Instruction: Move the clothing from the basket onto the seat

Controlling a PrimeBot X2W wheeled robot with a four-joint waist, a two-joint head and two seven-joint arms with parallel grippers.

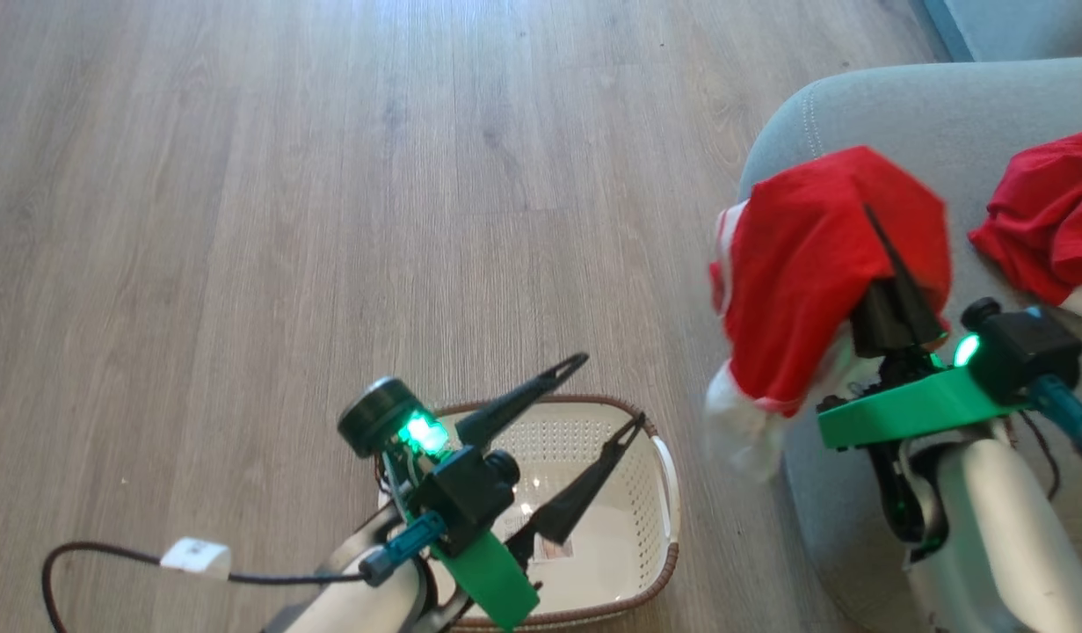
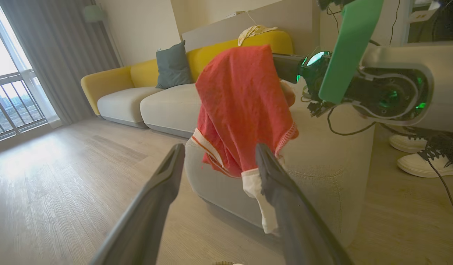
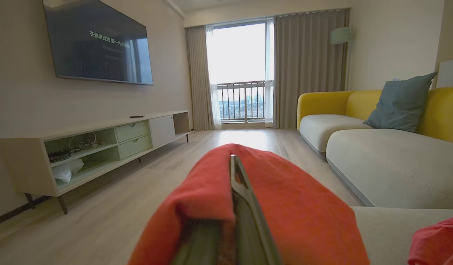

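My right gripper (image 1: pixel 875 224) is shut on a red shirt (image 1: pixel 813 290) with white trim, which drapes over its fingers (image 3: pixel 233 173) and hangs past the left edge of the grey seat (image 1: pixel 901 114). In the left wrist view the same red shirt (image 2: pixel 241 106) hangs in front of the seat (image 2: pixel 322 158). A second red garment (image 1: pixel 1046 215) lies crumpled on the seat to the right. My left gripper (image 1: pixel 609 389) stands open above the cream basket (image 1: pixel 664 457), nothing between its fingers (image 2: pixel 156 195). The part of the basket's floor that shows is bare.
Wood floor (image 1: pixel 330 176) spreads to the left of the seat and basket. A yellow couch (image 3: pixel 377 162) and a low TV cabinet (image 3: pixel 101 147) stand farther off. White shoes (image 2: pixel 414 162) sit on the floor beside the seat. A dark cable (image 1: pixel 92 554) trails from my left arm.
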